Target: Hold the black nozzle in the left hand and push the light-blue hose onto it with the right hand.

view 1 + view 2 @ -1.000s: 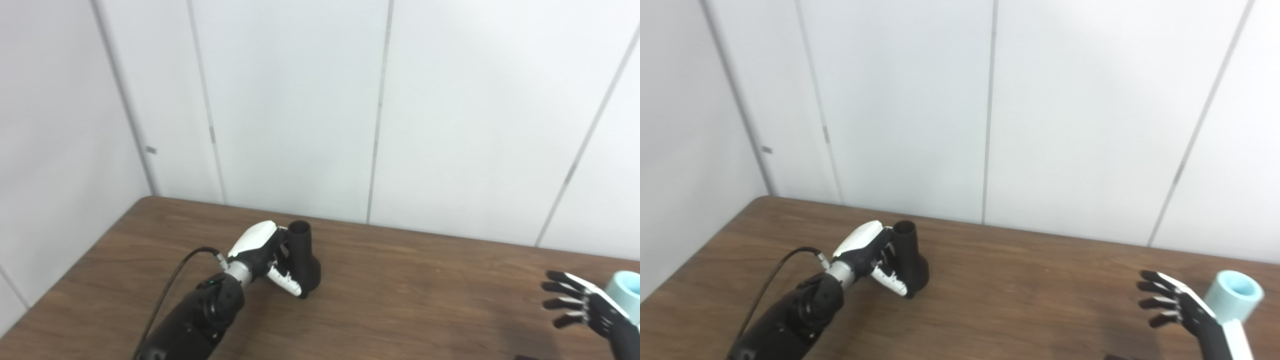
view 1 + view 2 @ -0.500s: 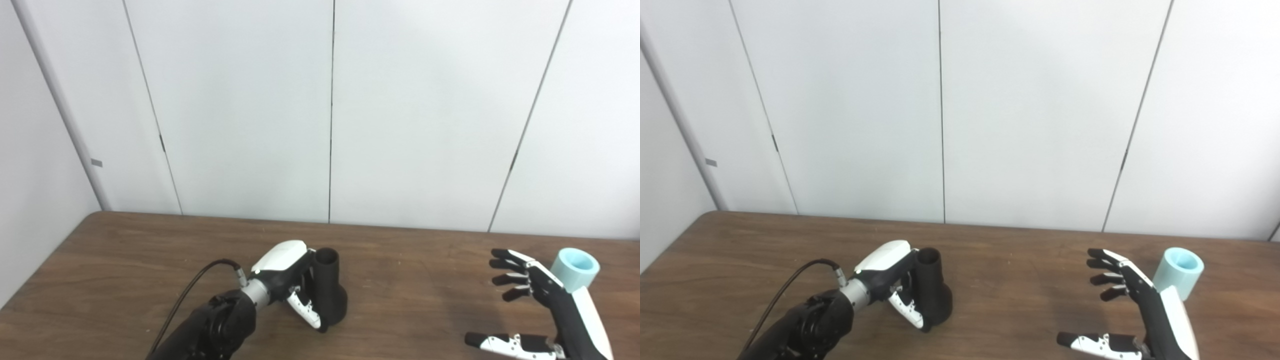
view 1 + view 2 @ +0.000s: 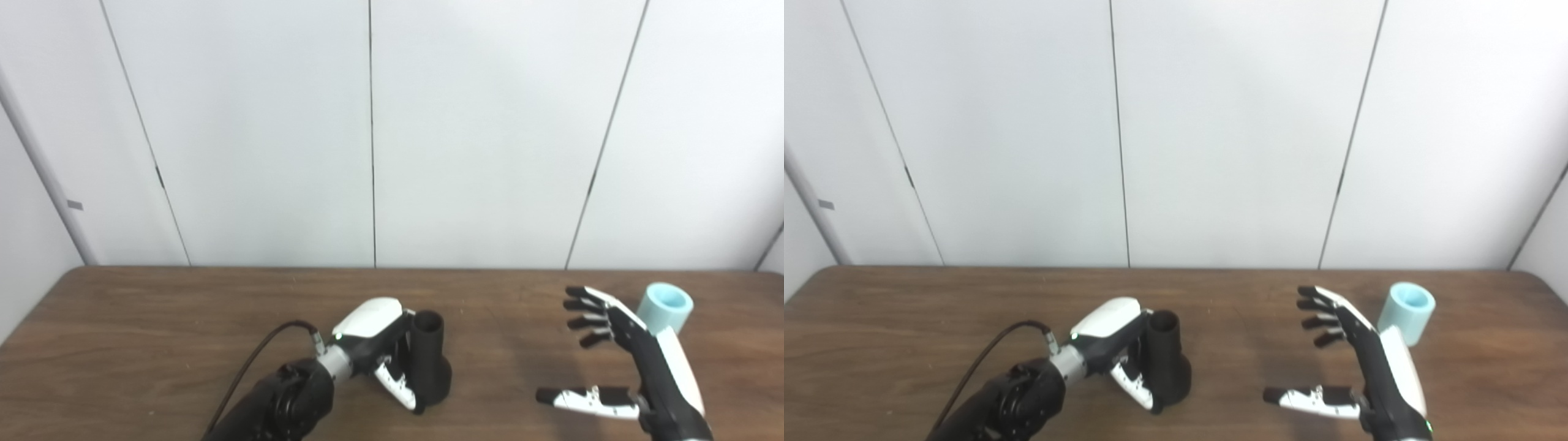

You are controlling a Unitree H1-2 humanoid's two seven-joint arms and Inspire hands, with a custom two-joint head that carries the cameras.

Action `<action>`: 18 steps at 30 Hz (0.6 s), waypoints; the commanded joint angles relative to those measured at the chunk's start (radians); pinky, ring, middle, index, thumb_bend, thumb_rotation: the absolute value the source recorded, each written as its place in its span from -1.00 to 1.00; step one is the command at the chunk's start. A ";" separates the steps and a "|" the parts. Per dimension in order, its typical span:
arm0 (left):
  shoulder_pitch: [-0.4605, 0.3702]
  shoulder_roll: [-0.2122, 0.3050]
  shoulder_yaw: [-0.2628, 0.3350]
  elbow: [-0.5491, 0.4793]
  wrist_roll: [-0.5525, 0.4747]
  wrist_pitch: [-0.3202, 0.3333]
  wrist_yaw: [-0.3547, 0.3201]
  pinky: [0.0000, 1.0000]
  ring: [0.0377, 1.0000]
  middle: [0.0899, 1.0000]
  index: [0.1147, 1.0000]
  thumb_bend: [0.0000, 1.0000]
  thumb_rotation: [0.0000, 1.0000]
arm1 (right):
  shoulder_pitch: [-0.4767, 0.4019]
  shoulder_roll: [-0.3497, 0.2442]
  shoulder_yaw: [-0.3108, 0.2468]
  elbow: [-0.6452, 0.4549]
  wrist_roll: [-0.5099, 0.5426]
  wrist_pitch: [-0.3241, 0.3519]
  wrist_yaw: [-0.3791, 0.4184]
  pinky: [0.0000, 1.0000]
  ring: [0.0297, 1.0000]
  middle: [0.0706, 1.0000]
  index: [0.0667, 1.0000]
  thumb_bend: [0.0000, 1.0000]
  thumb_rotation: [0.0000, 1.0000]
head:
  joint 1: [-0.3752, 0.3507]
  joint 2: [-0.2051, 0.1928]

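The black nozzle (image 3: 429, 362) stands upright on the brown table (image 3: 153, 343), narrow open end up and wide base down. My left hand (image 3: 375, 334) is shut on it from the left, with the fingers behind the neck and the white-tipped thumb across the front of the base. A short light-blue hose piece (image 3: 665, 304) stands upright at the right, open end up. My right hand (image 3: 637, 361) is open just left of the hose, palm facing left, fingers spread and thumb stretched out low. It does not touch the hose.
A black cable (image 3: 257, 361) runs along my left forearm. White wall panels (image 3: 478, 135) rise directly behind the table's far edge. Bare tabletop lies between the nozzle and my right hand.
The whole view has swung to the right, bringing the right hand and hose fully into the picture. The left hand keeps its hold on the nozzle; the right hand stays open beside the hose.
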 commanded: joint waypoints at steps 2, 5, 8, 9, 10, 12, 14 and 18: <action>0.027 -0.013 -0.060 0.072 0.071 0.009 -0.035 -0.22 -0.19 -0.28 -0.15 0.05 -1.00 | -0.032 0.001 0.003 -0.024 -0.007 -0.037 -0.015 0.05 0.28 0.44 0.54 0.49 -0.96 | -0.012 0.008; 0.028 -0.007 -0.066 0.076 0.082 0.005 -0.029 -0.22 -0.15 -0.25 -0.14 0.05 -1.00 | -0.036 -0.008 -0.003 -0.047 -0.011 -0.020 -0.011 0.05 0.28 0.44 0.54 0.49 -0.94 | -0.035 0.015; 0.029 0.005 -0.072 0.088 0.093 -0.004 -0.019 -0.15 -0.11 -0.22 -0.15 0.05 -1.00 | -0.053 -0.041 -0.036 -0.072 0.008 0.004 0.001 0.07 0.30 0.46 0.56 0.49 -0.90 | -0.073 0.013; 0.029 0.011 -0.075 0.092 0.097 -0.008 -0.016 -0.11 -0.09 -0.22 -0.14 0.05 -1.00 | -0.064 -0.055 -0.047 -0.080 0.010 0.018 0.008 0.07 0.30 0.46 0.57 0.50 -0.86 | -0.088 0.011; 0.030 0.016 -0.076 0.095 0.102 -0.012 -0.013 -0.09 -0.10 -0.23 -0.14 0.05 -1.00 | -0.082 -0.071 -0.058 -0.090 0.002 0.042 0.019 0.07 0.30 0.47 0.57 0.50 -0.82 | -0.094 0.010; 0.032 0.030 -0.078 0.105 0.107 -0.025 -0.002 -0.05 -0.13 -0.26 -0.14 0.05 -1.00 | -0.130 -0.104 -0.061 -0.122 -0.069 0.142 0.063 0.05 0.30 0.47 0.58 0.52 -0.77 | -0.164 0.000; 0.035 0.043 -0.077 0.121 0.109 -0.041 0.012 0.03 -0.14 -0.27 -0.15 0.05 -1.00 | -0.197 -0.158 -0.041 -0.182 -0.207 0.330 0.173 0.01 0.30 0.48 0.58 0.53 -0.72 | -0.225 -0.013; 0.040 0.063 -0.068 0.144 0.099 -0.075 0.039 -0.09 -0.18 -0.26 -0.15 0.05 -1.00 | -0.361 -0.173 -0.105 -0.208 -0.439 0.477 0.502 0.10 0.39 0.60 0.64 0.65 -0.64 | -0.305 -0.034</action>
